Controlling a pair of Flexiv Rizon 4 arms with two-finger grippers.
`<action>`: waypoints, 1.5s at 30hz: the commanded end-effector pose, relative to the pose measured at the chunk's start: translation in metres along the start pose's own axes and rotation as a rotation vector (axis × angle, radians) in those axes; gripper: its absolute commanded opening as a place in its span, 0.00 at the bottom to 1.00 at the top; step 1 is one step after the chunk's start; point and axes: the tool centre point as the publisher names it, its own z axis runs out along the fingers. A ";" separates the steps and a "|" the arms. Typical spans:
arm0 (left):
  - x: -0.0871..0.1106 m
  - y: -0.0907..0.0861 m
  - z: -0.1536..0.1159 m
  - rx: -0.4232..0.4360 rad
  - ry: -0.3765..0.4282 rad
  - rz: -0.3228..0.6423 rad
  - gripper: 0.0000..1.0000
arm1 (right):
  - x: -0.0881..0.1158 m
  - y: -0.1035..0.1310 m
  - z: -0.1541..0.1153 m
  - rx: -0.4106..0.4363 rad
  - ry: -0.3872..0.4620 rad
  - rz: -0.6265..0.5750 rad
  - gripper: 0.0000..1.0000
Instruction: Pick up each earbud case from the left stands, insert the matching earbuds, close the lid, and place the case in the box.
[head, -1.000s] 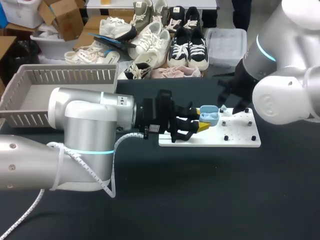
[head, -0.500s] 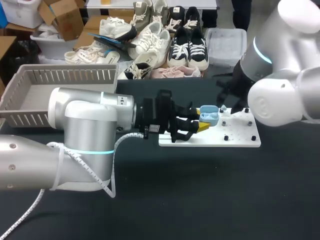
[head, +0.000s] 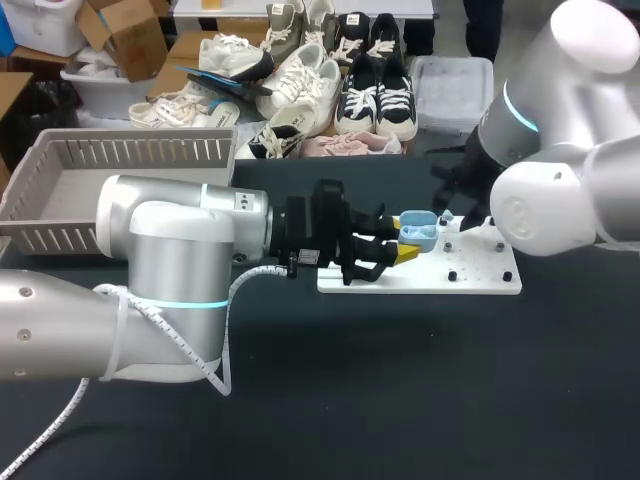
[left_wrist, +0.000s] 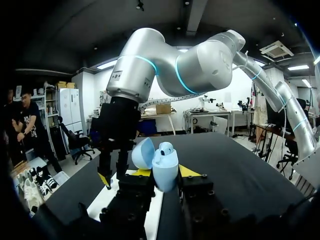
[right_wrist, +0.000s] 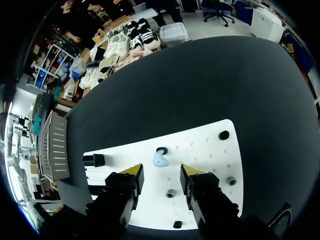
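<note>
Left gripper (left_wrist: 165, 172) still clamps the open light-blue plastic earbud case (left_wrist: 164, 161); my right gripper (right_wrist: 161, 171), partly open, has edged left above the white pegged board (right_wrist: 202, 147).

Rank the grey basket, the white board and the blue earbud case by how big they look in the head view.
Largest: grey basket.
Next: white board.
Smallest, clearly: blue earbud case.

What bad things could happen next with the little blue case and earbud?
The case, lid open, is pinched only at its sides by the left jaws, so it might slip. The earbud on the white board is small; the open right jaws above it might knock it away or miss it.
</note>
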 end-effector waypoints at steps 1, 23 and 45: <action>0.001 -0.001 0.001 -0.008 -0.002 0.001 0.00 | -0.002 0.002 0.002 0.005 0.006 0.003 0.45; 0.001 -0.001 0.001 -0.008 -0.002 0.001 0.00 | -0.005 0.001 0.005 0.002 0.017 0.020 0.39; 0.001 -0.001 0.001 -0.008 -0.002 0.001 0.00 | -0.006 0.005 0.008 0.002 0.023 0.033 0.29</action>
